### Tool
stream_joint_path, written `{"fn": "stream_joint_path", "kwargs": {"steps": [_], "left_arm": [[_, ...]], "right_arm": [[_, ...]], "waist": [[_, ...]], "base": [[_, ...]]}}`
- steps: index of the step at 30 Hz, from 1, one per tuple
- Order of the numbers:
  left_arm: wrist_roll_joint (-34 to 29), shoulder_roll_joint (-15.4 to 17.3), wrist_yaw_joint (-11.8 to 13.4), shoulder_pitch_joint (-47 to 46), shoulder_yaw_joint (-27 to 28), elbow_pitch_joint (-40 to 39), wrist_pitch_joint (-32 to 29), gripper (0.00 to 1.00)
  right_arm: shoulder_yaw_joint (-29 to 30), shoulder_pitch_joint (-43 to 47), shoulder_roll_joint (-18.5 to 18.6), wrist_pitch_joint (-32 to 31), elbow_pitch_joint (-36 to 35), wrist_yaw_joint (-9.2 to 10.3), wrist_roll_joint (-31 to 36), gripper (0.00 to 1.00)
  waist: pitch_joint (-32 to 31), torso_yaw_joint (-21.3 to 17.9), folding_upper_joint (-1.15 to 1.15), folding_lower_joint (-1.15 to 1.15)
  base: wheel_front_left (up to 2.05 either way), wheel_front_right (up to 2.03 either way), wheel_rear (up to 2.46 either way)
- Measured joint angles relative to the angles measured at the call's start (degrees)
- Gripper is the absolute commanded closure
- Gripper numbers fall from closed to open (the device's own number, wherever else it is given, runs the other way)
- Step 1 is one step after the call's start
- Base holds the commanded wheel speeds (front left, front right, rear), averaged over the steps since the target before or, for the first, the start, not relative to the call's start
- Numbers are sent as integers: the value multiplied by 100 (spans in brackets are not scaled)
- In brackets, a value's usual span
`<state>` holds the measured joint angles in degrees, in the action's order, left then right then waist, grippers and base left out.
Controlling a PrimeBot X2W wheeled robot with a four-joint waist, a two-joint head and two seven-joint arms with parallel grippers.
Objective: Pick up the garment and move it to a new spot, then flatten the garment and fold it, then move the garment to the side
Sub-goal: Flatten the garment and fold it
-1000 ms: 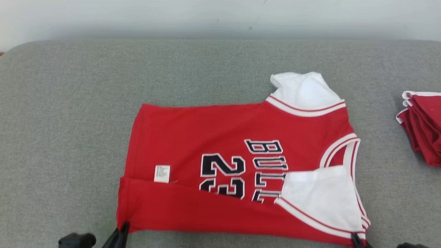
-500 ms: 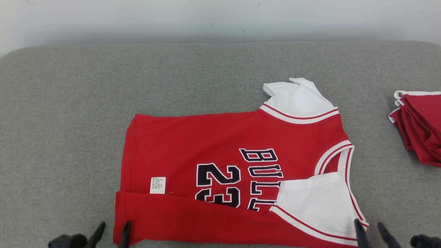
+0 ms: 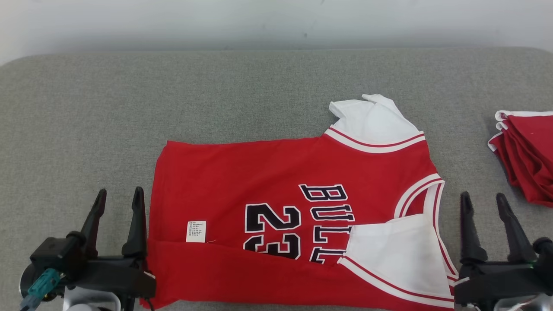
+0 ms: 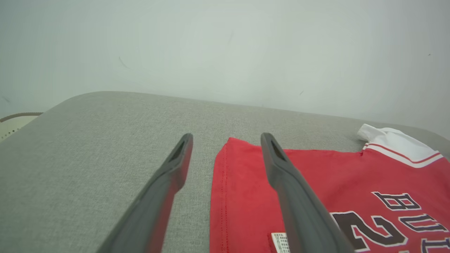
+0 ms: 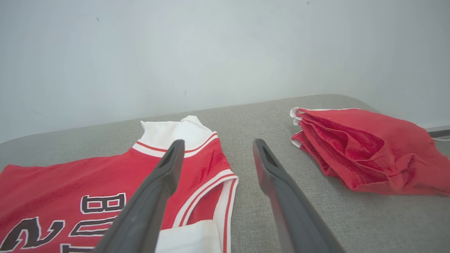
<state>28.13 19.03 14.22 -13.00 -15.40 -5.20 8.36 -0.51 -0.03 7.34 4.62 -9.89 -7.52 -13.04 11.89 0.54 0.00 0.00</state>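
**Jersey lies part-folded, both grippers open beside it**

Head view: the red jersey (image 3: pixel 293 207) lies flat on the grey cushion (image 3: pixel 216 95), right of centre, hem to the left and neck to the right. It has white striped trim, black "23" and "BULLS" lettering, and a white label (image 3: pixel 196 231) near the hem. Its near edge is folded up over the lower part of the number, and one white sleeve lies on the front; the other sleeve sticks out at the far side. The left gripper (image 3: pixel 120 192) sits just beside the hem's near corner, fingers spread and holding nothing. The right gripper (image 3: pixel 482 196) sits just beside the neck end, likewise spread and empty. A red pile (image 3: pixel 527 160) lies well apart at the far right.

Left wrist view: the fingers stand wide apart above the cushion, one over the jersey's hem corner, pointing toward the pale wall (image 4: pixel 225 45).

Right wrist view: the fingers are parted, one over the jersey's shoulder, the other over bare cushion between jersey and pile.
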Motion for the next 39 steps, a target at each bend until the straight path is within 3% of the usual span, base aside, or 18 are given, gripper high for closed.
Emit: {"fn": "stream_joint_path", "kwargs": {"steps": [8, 22, 28, 39], "left_arm": [[-247, -10, 2, -254, -113, 408, 213, 0], [-246, -49, -160, -603, -339, 637, 120, 0], [-135, -57, -513, -1230, -532, 1043, -343, 0], [412, -88, -1323, -2610, -485, 2972, -755, 0]], "right_arm": [[-627, -170, 132, 178, 63, 0, 301, 0], [-649, -248, 214, 168, 82, 0, 172, 0], [-594, -367, 291, 140, 66, 0, 93, 0], [-766, -673, 243, 213, 181, 0, 33, 0]], "waist": [[19, -22, 0, 0], [136, 79, 0, 0], [310, 101, 0, 0], [758, -156, 0, 1]], "base": [[0, 0, 0], [0, 0, 0], [0, 0, 0], [0, 0, 0]]}}
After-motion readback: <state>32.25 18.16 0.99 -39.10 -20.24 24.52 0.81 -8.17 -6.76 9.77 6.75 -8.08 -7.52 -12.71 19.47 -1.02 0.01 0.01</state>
